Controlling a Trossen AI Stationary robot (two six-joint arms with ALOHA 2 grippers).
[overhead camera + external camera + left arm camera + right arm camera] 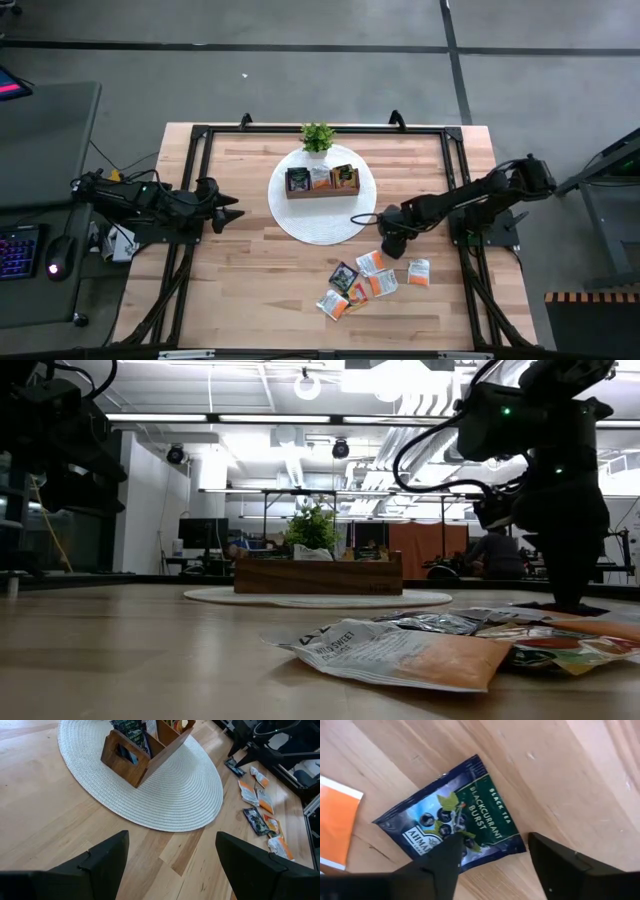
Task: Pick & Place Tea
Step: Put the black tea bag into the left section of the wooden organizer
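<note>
The right gripper (492,852) is down over a dark tea bag (455,817) flat on the table, fingers spread, so it should pinch one edge gently, then lift.

Bright ceiling lights (300,385), soft shadows, near sachets (400,655) perhaps slightly blurred, dark backlit arms.

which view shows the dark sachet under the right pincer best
The right wrist view: the dark sachet fills it, label readable, between the right pincer's open fingers. The left wrist view shows it small; in the high and low views the arm hides it.
</note>
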